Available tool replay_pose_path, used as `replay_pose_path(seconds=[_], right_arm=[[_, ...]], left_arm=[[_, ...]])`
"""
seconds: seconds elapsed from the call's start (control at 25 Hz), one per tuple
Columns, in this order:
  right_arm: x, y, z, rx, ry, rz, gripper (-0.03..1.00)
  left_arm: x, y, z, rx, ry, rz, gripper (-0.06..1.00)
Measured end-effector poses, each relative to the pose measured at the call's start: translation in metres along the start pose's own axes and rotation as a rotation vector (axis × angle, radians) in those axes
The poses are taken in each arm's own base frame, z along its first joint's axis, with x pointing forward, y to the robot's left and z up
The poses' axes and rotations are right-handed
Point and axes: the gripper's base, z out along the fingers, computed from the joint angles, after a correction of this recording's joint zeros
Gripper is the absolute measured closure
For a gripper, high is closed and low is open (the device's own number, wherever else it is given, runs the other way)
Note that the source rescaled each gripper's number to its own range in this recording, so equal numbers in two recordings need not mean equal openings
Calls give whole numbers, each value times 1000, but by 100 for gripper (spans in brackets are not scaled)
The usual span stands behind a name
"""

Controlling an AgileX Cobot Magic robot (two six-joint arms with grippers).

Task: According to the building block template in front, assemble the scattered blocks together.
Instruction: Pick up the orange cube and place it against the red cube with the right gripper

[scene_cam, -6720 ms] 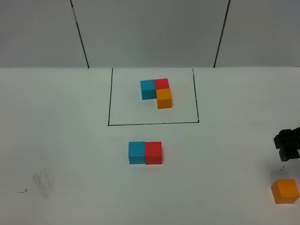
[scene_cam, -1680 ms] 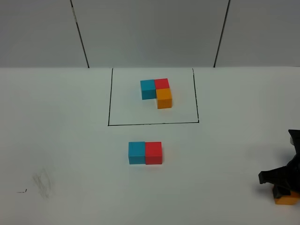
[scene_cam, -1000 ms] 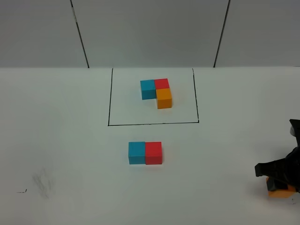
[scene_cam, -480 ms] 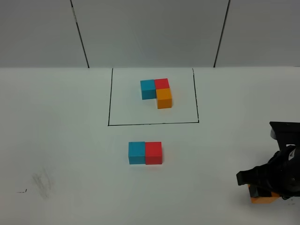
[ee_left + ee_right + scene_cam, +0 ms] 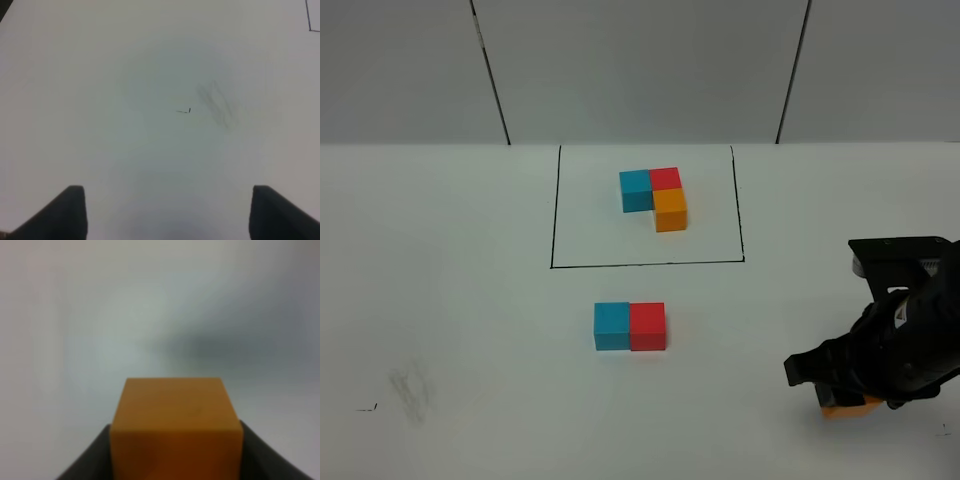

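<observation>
The building block template [image 5: 654,196] is a blue, red and orange L inside a black drawn rectangle at the back middle. The scattered blue block [image 5: 611,326] and red block [image 5: 648,326] sit joined side by side in front of the rectangle. My right gripper [image 5: 847,395] is shut on the scattered orange block [image 5: 851,407] at the front right; in the right wrist view the orange block [image 5: 175,425] fills the space between the dark fingers [image 5: 90,460]. My left gripper [image 5: 165,215] is open and empty over the bare table.
The white table [image 5: 470,300] carries a faint smudge and a small black mark [image 5: 410,390] at the front left, also seen in the left wrist view as a mark [image 5: 185,110]. A grey back wall with two dark seams stands behind.
My right gripper came down on the orange block at the far front right, closed on it, and has carried it leftwards. The blue and red pair has not moved.
</observation>
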Motion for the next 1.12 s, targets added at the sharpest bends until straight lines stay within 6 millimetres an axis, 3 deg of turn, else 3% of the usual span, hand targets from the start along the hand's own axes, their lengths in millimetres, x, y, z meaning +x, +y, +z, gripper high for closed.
replay_pose_path(seconds=[0.32, 1.12], right_arm=[[-5, 21, -13, -11, -17, -21, 97], [-18, 35, -32, -98, -42, 59, 97]], left_arm=[[0, 0, 0, 0, 0, 0, 33], [0, 0, 0, 0, 0, 0, 33]])
